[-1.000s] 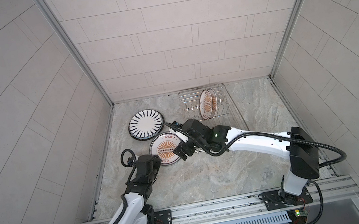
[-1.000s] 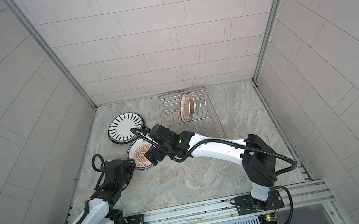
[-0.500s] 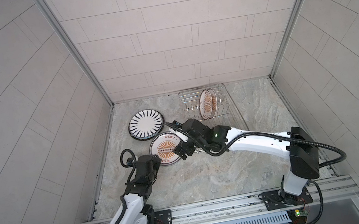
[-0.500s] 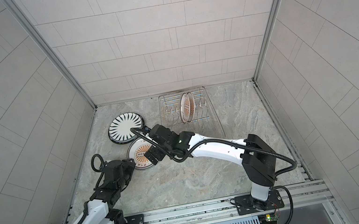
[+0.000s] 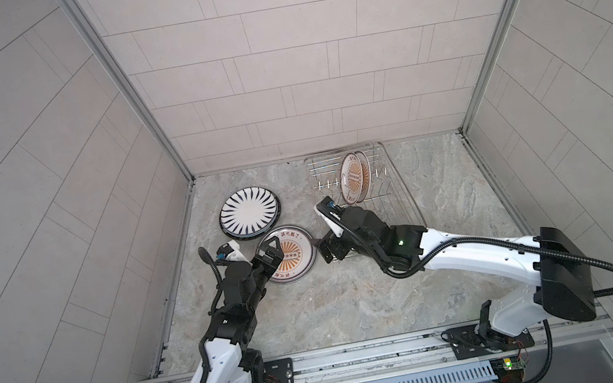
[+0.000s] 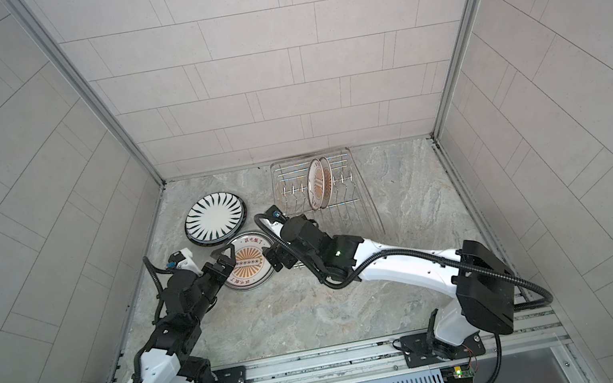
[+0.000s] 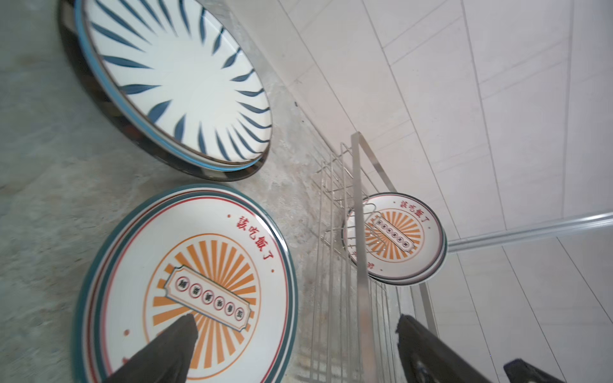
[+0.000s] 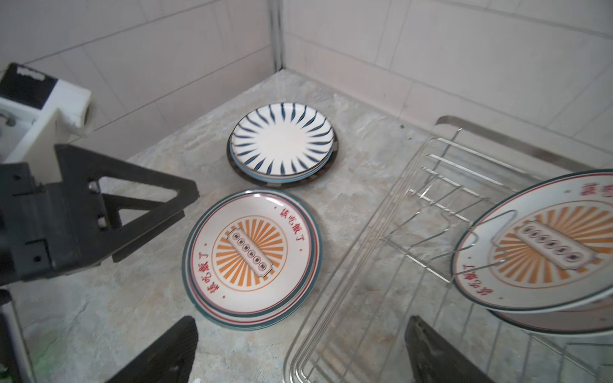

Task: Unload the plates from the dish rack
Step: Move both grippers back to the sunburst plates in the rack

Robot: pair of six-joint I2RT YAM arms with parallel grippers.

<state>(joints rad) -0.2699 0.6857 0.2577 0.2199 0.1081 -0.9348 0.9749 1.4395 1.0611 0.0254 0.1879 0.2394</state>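
Striped plate: is lying flat on the table at far left, stacked on a dark-rimmed plate; already unloaded.
Left gripper: is hovering over the near-left edge of the flat sunburst plate, fingers spread wide and holding nothing. How high the tips are standing above the plate I cannot tell.
Flat sunburst plate: is resting face up on the table just in front of the striped stack and just left of the dish rack. The right wrist view shows a doubled rim, so it is probably sitting on another of its kind.
Right gripper: is hanging at the rack's near-left corner, between the flat plate and the wires, fingers wide apart and empty.
Racked plates: two sunburst plates are standing on edge between the prongs toward the rack's far end, close together and leaning slightly.
Step in hand: the placing of one plate is looking finished, and the fetching of the next is about to begin.
Next move: I judge the right arm is sitting closer. It would need to reach along the rack, straddle the nearer plate's rim with open fingers, close, and lift upward clear of the prongs before swinging left.
Care needed: the two plates are standing so close that a finger may be catching both.
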